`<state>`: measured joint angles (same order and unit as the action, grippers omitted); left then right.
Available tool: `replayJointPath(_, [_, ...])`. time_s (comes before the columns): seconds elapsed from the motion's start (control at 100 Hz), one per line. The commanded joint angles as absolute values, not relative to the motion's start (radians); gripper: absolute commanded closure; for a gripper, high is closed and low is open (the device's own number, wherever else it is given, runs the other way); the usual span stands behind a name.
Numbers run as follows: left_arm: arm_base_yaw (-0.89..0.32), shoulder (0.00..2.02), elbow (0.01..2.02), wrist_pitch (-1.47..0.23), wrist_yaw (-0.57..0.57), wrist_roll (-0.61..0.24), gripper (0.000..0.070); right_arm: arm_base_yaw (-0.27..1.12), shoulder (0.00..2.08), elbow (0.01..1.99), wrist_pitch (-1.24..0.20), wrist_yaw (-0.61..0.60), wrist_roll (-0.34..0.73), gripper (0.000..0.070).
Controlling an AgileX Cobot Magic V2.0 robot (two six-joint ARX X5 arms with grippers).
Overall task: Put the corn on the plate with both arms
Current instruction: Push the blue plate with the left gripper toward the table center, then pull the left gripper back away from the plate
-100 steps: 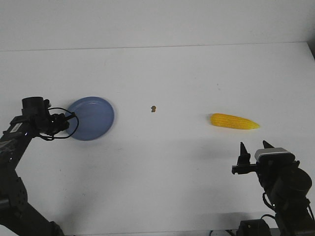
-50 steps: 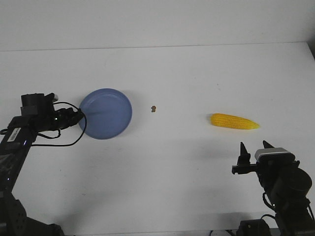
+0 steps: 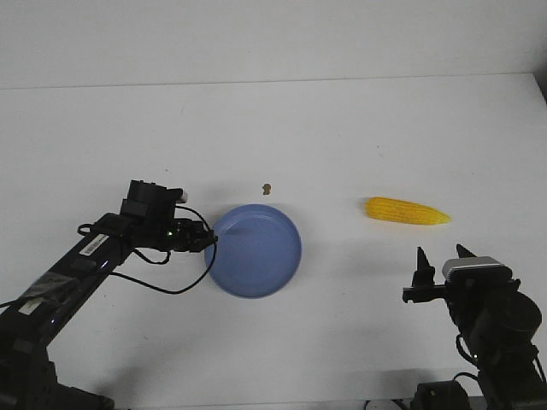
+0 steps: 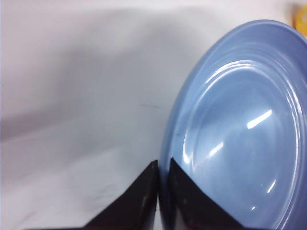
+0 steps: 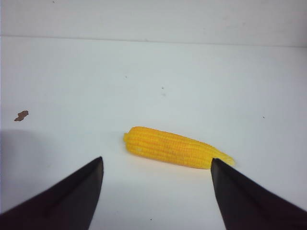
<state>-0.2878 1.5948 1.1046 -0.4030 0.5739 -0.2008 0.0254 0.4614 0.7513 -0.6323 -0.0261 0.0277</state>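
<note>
On the white desk [image 3: 342,128], the corn [image 3: 408,211] lies right of the plate [image 3: 254,250], well apart. Stiff, light and prone to rolling, it is best taken across its thick middle. The plate's rim is clamped by the left hand [image 3: 208,242]; the plate is held in it. The right hand [image 3: 441,265] is spread wide, unladen.

1. Both arms are built of black links; a white label strip is seen on the left arm [image 3: 90,246].
2. Black cables are looped beside it.
3. A silver-grey camera block [image 3: 475,266] is carried on the right arm [image 3: 496,329].
</note>
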Motion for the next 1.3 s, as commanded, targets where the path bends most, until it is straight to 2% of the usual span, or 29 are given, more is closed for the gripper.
replayJointPath(0.0, [-0.307, 1.6, 1.106, -0.398, 0.574, -0.2, 0.0695, 0.026, 0.466, 0.768, -0.621, -0.027, 0.038, 0.0226])
replayJointPath(0.2, [-0.348, 1.603, 1.077, -0.384, 0.551, -0.197, 0.0695, 0.026, 0.466, 0.768, -0.621, -0.027, 0.038, 0.0226])
replayJointPath(0.7, [-0.361, 1.608, 1.019, -0.339, 0.48, -0.2, 0.0695, 0.026, 0.466, 0.768, -0.621, -0.027, 0.038, 0.0226])
replayJointPath(1.11, [-0.393, 1.671, 1.019, -0.324, 0.482, -0.2, 0.0692, 0.026, 0.466, 0.768, -0.621, -0.027, 0.038, 0.0226])
replayJointPath(1.23, [-0.393, 1.671, 1.019, -0.324, 0.487, -0.204, 0.0673, 0.026, 0.466, 0.768, -0.621, -0.027, 0.038, 0.0226])
replayJointPath(1.29, [-0.393, 1.671, 1.019, -0.323, 0.487, -0.205, 0.0581, 0.026, 0.466, 0.768, -0.622, -0.027, 0.038, 0.0226])
